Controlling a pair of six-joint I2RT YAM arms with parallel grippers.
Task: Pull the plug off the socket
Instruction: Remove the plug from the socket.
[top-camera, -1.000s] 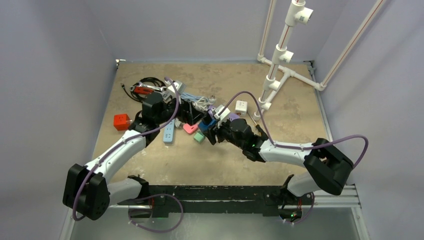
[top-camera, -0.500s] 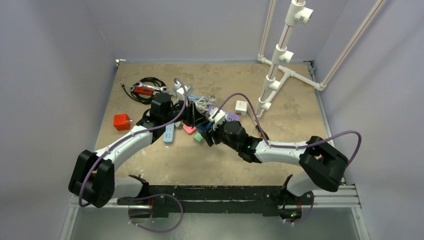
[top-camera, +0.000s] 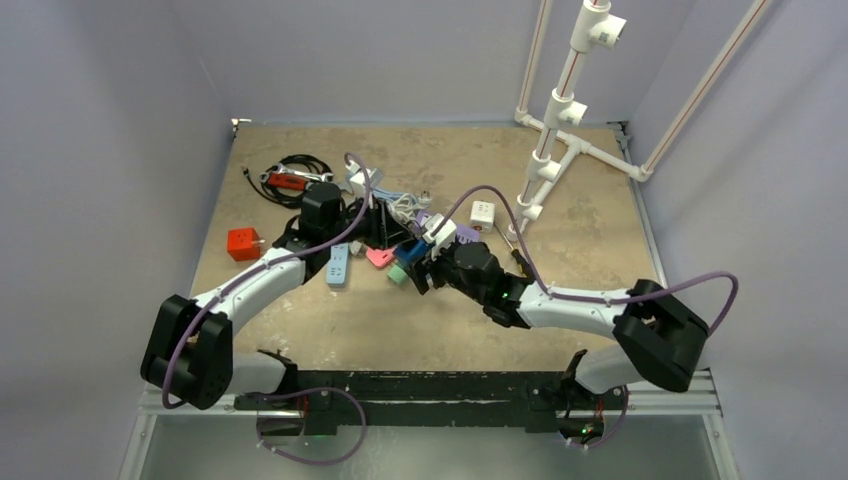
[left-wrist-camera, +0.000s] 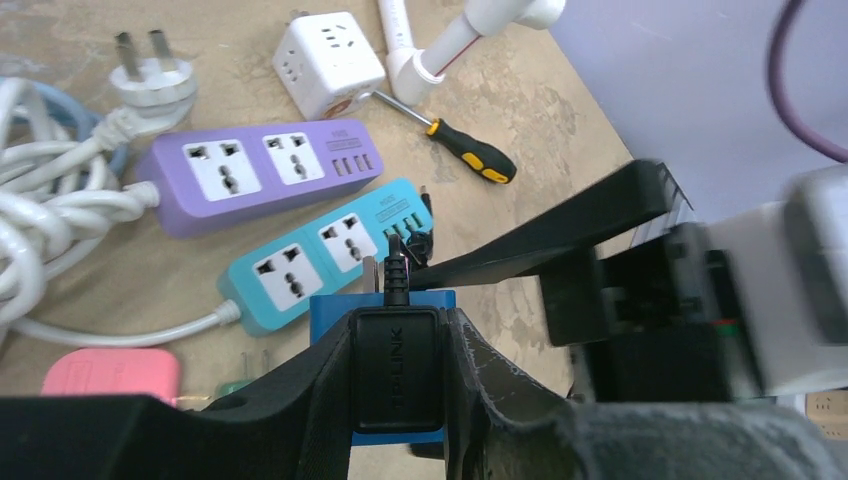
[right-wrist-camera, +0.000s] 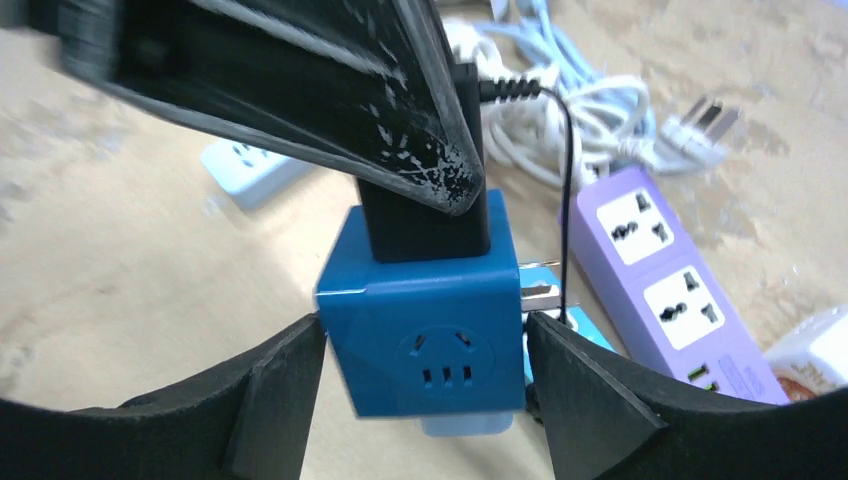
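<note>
Same build on both: the left arm (top-camera: 250, 288) and right arm (top-camera: 570, 300) are skinned in white shells along the long links, with chunky black housings at every joint. A purple cable (left-wrist-camera: 782, 70) is run loosely along each one, sticking out in big loops. Both bases are bolted to a black rail (top-camera: 430, 385). The left gripper (left-wrist-camera: 397, 330) is fitted with black tapered fingers (left-wrist-camera: 490, 390), and those are pretty scuffed, with whitish speckles all over the inner edges. The right gripper (right-wrist-camera: 425, 325) is given the same black wedge-shaped fingers (right-wrist-camera: 275, 400), matte and a bit cleaner.
</note>
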